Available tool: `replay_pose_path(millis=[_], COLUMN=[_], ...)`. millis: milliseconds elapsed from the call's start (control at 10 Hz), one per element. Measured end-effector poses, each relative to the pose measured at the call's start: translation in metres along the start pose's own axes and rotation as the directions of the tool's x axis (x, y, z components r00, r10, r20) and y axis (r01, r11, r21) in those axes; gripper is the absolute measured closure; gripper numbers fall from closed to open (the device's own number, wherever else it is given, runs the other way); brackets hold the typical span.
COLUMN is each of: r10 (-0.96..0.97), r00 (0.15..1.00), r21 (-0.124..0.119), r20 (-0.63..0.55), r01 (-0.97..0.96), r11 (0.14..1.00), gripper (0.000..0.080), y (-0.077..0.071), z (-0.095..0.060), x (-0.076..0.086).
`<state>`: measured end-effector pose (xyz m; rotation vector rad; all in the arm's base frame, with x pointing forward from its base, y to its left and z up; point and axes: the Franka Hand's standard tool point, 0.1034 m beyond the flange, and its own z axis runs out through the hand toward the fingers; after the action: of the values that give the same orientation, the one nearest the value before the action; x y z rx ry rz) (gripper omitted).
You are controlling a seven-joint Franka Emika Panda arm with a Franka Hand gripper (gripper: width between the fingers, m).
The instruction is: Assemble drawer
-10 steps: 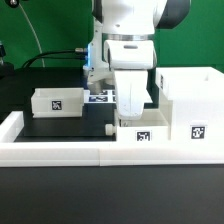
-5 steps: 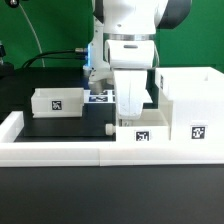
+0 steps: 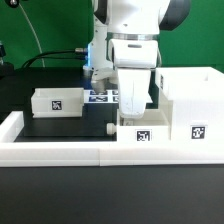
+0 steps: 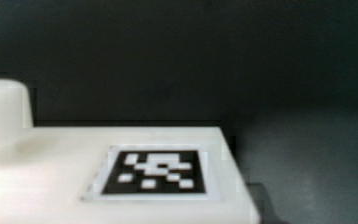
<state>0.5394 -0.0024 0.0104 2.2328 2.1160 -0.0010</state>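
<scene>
My gripper (image 3: 133,108) hangs straight down over a small white tray (image 3: 141,131) with a square tag on its front, which stands against the tall open-fronted box shell (image 3: 192,100) at the exterior view's right. The tray's front hides the fingertips, so I cannot tell whether they hold the tray wall. A second small tray (image 3: 55,102) stands apart at the exterior view's left. The wrist view shows a white tagged face (image 4: 158,170) very close, with a blurred white rounded shape (image 4: 2,110) beside it; no jaws are clear.
The marker board (image 3: 101,97) lies flat behind the gripper. A low white border wall (image 3: 70,150) runs along the front and up the exterior view's left side. The table top is black.
The arm has hardly moved. The trays and the box shell have not visibly moved.
</scene>
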Motion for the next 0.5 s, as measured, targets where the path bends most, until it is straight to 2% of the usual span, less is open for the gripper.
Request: replay_pose_path(millis=[100,300,500], r10=[0.000,-0.003,-0.004], r00=[1.000,1.000,1.000], r21=[0.000,-0.021,-0.020], r20=[0.000,-0.004,-0.004], r01=[0.000,0.003,0.003], r11=[1.000,1.000,1.000], gripper=[0.0757,0.0757,0.0757], y=[0.0000,0.0006,0.0006], z=[0.0000,0.0004,0.0002], x=[-0.0002,0.0008,0.0009])
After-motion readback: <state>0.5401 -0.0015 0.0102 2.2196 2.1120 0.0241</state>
